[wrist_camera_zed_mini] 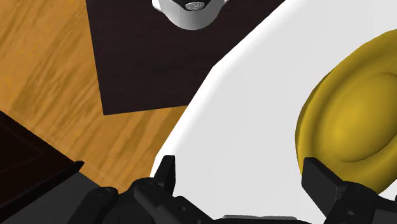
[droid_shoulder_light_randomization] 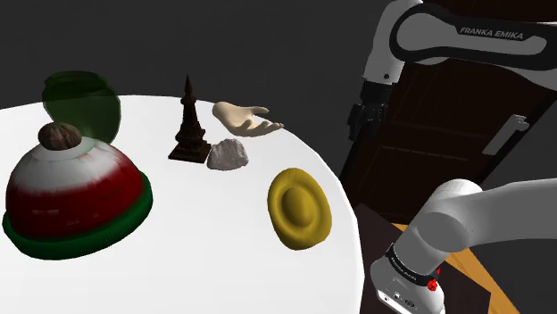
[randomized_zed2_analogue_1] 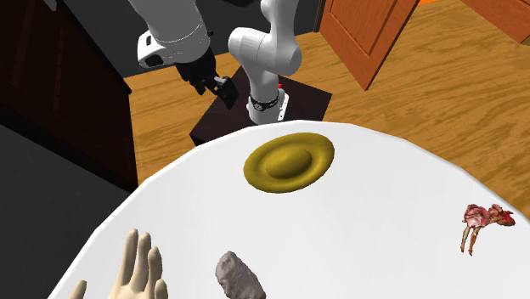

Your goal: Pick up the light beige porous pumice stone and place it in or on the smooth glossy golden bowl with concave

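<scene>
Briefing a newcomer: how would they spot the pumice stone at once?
On the round white table, look beyond the glossy golden bowl from the white arm to the dark tower-shaped figurine. The pale grey rough stone lies beside its base. Unlike the beige sculpted palm, it is a shapeless lump.

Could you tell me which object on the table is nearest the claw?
The golden bowl, right by the open claw; the grey stone and hand model lie farther off.

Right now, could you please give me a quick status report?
Gripper jaws open, empty, over table edge near golden bowl. Pumice stone untouched on table. Beige hand model and dark spire figurine crowd it.
</scene>
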Tool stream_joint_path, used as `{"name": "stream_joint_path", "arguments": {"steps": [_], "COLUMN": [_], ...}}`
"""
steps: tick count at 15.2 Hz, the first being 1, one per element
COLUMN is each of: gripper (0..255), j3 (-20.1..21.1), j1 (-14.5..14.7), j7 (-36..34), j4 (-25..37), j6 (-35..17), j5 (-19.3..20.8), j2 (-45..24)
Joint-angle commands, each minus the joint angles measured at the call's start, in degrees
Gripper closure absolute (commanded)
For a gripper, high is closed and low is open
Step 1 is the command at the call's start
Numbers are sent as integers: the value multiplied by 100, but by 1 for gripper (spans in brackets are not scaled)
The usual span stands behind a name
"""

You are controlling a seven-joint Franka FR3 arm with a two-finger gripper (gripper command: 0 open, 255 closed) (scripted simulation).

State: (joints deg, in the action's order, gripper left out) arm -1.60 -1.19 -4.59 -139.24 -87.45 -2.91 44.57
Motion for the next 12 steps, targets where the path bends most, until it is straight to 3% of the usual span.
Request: {"name": "stream_joint_path", "arguments": {"steps": [1,12], "gripper": [0,0], "j3": [0,-467], "j1": [0,676], "j7": [0,1827], "j4": [0,136], "j6": [0,-2336], "j5": [0,-391], "j2": [0,-1798]}}
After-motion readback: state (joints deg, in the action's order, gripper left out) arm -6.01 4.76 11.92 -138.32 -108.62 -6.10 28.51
